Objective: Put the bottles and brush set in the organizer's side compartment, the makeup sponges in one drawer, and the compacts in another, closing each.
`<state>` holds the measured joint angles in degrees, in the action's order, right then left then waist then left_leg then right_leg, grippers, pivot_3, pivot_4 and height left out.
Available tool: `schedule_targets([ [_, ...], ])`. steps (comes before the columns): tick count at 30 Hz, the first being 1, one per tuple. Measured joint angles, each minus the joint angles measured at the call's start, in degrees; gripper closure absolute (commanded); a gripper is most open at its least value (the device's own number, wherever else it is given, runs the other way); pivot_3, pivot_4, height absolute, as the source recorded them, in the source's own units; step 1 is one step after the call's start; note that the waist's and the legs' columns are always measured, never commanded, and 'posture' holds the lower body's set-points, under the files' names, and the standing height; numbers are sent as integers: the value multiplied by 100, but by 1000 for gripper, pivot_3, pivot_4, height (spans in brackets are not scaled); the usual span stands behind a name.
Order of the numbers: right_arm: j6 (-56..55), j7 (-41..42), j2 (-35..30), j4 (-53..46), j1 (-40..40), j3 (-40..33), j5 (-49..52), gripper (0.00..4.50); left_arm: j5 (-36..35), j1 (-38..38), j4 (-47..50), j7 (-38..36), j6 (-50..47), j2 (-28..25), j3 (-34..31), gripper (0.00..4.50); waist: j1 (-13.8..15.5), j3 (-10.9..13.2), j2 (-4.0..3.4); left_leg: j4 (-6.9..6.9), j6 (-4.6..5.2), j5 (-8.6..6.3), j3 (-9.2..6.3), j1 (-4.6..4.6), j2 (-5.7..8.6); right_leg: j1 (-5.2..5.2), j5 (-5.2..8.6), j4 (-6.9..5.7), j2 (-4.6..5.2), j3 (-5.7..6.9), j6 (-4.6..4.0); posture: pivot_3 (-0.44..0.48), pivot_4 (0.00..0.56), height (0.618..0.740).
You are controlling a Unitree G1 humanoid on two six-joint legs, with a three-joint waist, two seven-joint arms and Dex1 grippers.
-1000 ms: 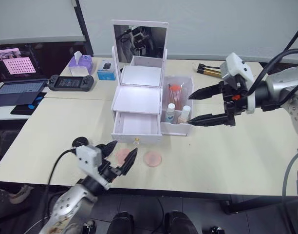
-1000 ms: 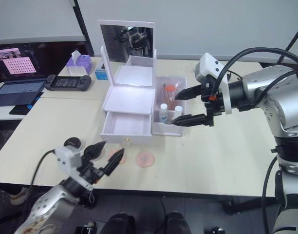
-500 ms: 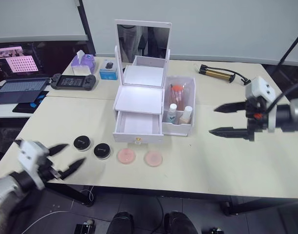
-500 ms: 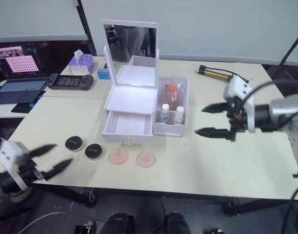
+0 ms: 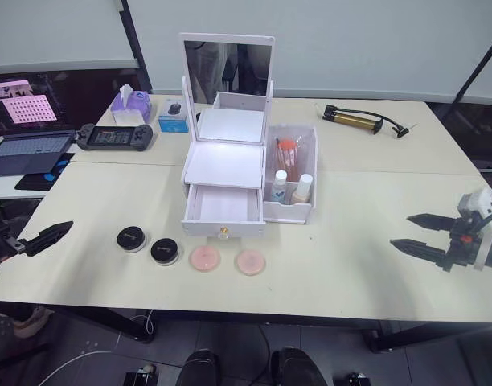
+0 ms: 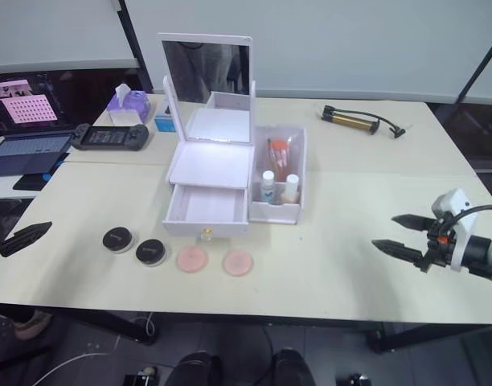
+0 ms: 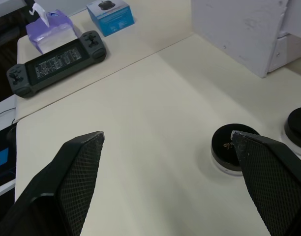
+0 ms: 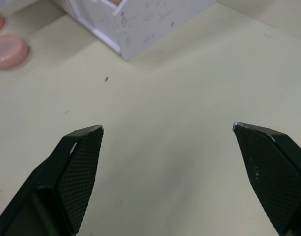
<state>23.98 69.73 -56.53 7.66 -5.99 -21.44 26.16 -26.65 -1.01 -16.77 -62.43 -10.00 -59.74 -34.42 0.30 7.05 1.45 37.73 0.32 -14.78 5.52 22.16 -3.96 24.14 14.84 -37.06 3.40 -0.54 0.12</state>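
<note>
The white organizer (image 5: 227, 163) stands mid-table with its mirror upright and one front drawer (image 5: 223, 206) pulled open and empty. In its side compartment (image 5: 309, 211) stand the two bottles (image 5: 280, 186) (image 5: 304, 189), with the brush set (image 5: 288, 153) behind them. Two pink makeup sponges (image 5: 205, 257) (image 5: 251, 262) lie in front of the drawer. Left of them sit the two black compacts (image 5: 132, 239) (image 5: 166, 251). My left gripper (image 7: 166, 135) is open at the table's left edge, well short of the compacts. Over the table's right edge, my right gripper (image 5: 400, 230) is open and holds nothing.
At the back left are a laptop (image 5: 25, 149), a handheld game console (image 5: 117, 137), a purple tissue pack (image 5: 132, 104) and a small blue box (image 5: 174, 117). A small pump with a hose (image 5: 358, 121) lies at the back right.
Both arms have drawn back from the middle: the left gripper from the sponges to the left table edge, the right gripper from the side compartment to the right edge. Both stayed open.
</note>
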Motion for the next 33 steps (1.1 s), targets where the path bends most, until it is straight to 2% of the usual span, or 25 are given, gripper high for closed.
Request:
schedule_targets([
  [4, 183, -252, 42, -126, -167, -24, 52, 0, 79, -221, -196, -123, 27, -120, 54, 47, -31, 0, 1, 1, -1, 0, 2, -4, 0, -2, 0, -2, 1, -4, 1, 0, 150, 706],
  [7, 884, -741, 41, -102, -735, 126, 58, 0, 85, -337, -213, -119, 25, -122, 69, 47, -55, 0, 1, 0, -1, 0, 2, -4, -2, 1, 0, -5, 0, -5, -1, 0, 150, 706],
  [10, 1606, -791, 23, -156, -1145, 288, 295, 0, 64, -333, -147, -99, -73, -120, 52, 47, -73, -1, -5, -1, -6, 1, 23, -14, -8, 17, 0, -5, -1, -8, -5, 0, 150, 703],
  [11, 1792, -767, 17, -267, -1221, 367, 379, 0, 46, -204, -62, -112, -157, -118, 4, 47, -34, 0, 1, -4, -70, -10, 188, -61, -99, 91, 3, -18, -8, -49, -37, 0, 150, 701],
  [12, 1881, -744, 10, -392, -1281, 454, 435, 0, 35, -58, 23, -129, -246, -104, -37, 47, 20, -2, 11, -5, -108, -20, 364, -98, -178, 123, 16, -29, -5, -62, -101, 0, 150, 701],
  [13, 1899, -743, 5, -536, -1329, 559, 437, 0, 21, 108, 179, -131, -306, -83, -81, 47, 41, -10, 33, -6, -145, -23, 477, -111, -219, 175, 16, -60, 0, -81, -114, 0, 150, 701],
  [14, 1914, -739, -13, -660, -1368, 648, 437, 0, -3, 234, 407, -125, -344, -8, -88, 47, 38, -19, 34, -3, -110, -50, 441, -88, -186, 127, 16, -59, -4, -83, -109, 0, 150, 701],
  [16, 2050, -668, -73, -876, -1525, 861, 466, 0, -58, 479, 857, -106, -465, 143, -112, 47, -55, -21, 28, -2, -114, -56, 412, -104, -189, 100, 2, -60, -15, -54, -64, 0, 150, 701],
  [22, 2527, -45, -294, -1908, -2447, 1204, 1220, 0, -388, 1692, 2655, -42, -1227, 643, -209, 47, -137, -24, 29, -9, -112, -60, 387, -103, -201, 93, 8, -60, -25, -26, -70, 0, 150, 701],
  [28, 2373, 340, -393, -2341, -2234, 1571, 1322, 0, -970, 2038, 4150, 89, -2039, 687, -238, 47, 28, -28, 48, 4, -110, -59, 374, -102, -183, 73, 10, -46, 0, -8, -67, 0, 150, 701],
  [31, 2342, 325, -365, -2509, -2170, 1678, 1318, 0, -1167, 1985, 4798, 417, -2405, 763, 114, 47, 32, -28, 40, 5, -109, -60, 366, -102, -179, 68, 8, -47, -1, -11, -59, 0, 150, 701],
  [33, 2351, 250, -351, -2663, -2196, 1687, 1343, 0, -1144, 1956, 5196, 728, -2497, 997, 624, 47, 24, -29, 37, 4, -108, -61, 355, -103, -178, 64, 9, -49, -7, -13, -58, 0, 150, 701],
])
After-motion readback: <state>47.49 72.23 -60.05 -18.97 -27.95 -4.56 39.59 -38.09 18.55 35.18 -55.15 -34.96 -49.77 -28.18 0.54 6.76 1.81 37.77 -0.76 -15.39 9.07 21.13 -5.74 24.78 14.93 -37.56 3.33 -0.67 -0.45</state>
